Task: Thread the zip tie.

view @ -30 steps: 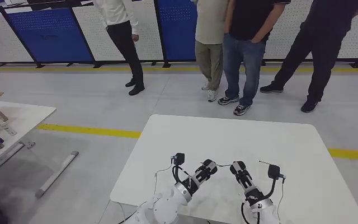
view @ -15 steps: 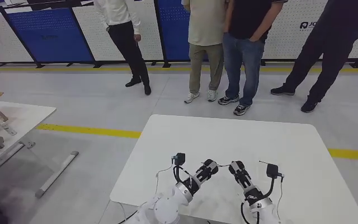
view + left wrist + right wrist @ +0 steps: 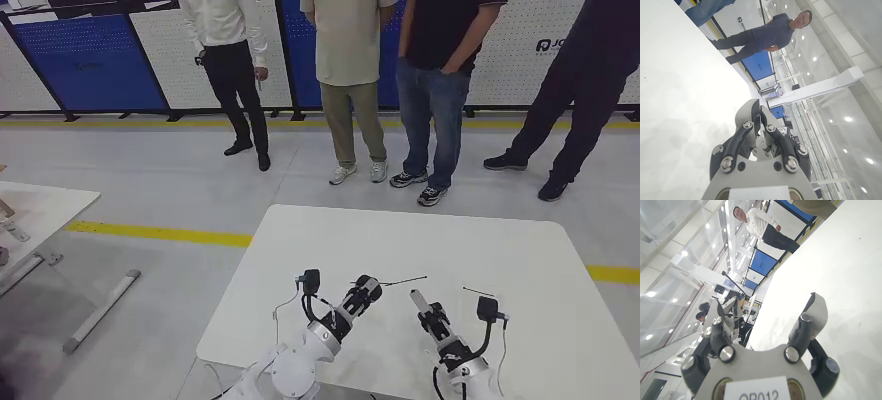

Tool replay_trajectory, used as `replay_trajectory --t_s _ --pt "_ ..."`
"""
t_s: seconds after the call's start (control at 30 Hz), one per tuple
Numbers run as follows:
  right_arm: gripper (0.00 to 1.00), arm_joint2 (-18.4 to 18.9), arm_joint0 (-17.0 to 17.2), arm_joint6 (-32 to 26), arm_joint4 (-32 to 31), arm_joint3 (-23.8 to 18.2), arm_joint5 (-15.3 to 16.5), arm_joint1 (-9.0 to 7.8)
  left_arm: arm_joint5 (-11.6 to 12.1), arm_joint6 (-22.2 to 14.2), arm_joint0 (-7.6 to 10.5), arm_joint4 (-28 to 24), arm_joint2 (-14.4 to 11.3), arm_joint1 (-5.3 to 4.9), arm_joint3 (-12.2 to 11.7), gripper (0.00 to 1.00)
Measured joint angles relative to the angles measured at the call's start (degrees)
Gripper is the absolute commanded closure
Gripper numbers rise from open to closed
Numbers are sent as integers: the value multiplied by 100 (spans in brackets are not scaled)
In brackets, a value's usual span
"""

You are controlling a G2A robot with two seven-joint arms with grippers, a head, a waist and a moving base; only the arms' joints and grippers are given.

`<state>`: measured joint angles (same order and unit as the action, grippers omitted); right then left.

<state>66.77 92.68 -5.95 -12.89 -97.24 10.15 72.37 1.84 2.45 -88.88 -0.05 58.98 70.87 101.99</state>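
A thin black zip tie sticks out sideways above the white table. My left gripper is shut on one end of it, and in the left wrist view its pads are pressed together on a small dark piece. The tie's free end points toward my right gripper, which stands open a short way off and holds nothing. In the right wrist view the open right gripper has table between its fingers, and the zip tie slants up behind one finger.
The table's far half is bare white surface; a thin dark strip lies on the right side. Several people stand on the floor beyond the far edge, none touching the table. Another white table stands off to the left.
The right gripper has opened and let go of the zip tie. The left gripper has shifted slightly away with the tie, whose far end now hangs free.
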Motion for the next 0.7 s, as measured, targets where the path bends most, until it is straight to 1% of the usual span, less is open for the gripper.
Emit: replay_trajectory --t_s 0.1,0.17,0.27,0.3,0.43,0.5,0.7 --pt "0 1 -3 9 -21 7 -14 0 1 1 1 0 0 0 -1 100" --pt "0 -4 -42 52 -215 42 -97 -1 -25 -13 -2 -99 -2 9 5 100" --pt "0 -43 -114 178 -646 128 -186 -1 -118 -38 12 -554 37 33 43 100" --pt "0 -76 -143 223 -841 175 -225 1 -147 -51 13 -776 62 44 64 100" --pt "0 -219 -231 321 -1510 295 -382 7 -186 -127 3 -1314 167 58 162 100" --pt "0 -296 -264 347 -1771 321 -415 14 -195 -135 -10 -1359 200 57 205 100" --pt "0 -313 -269 374 -1775 323 -395 19 -187 -196 -11 -1347 183 56 234 100"
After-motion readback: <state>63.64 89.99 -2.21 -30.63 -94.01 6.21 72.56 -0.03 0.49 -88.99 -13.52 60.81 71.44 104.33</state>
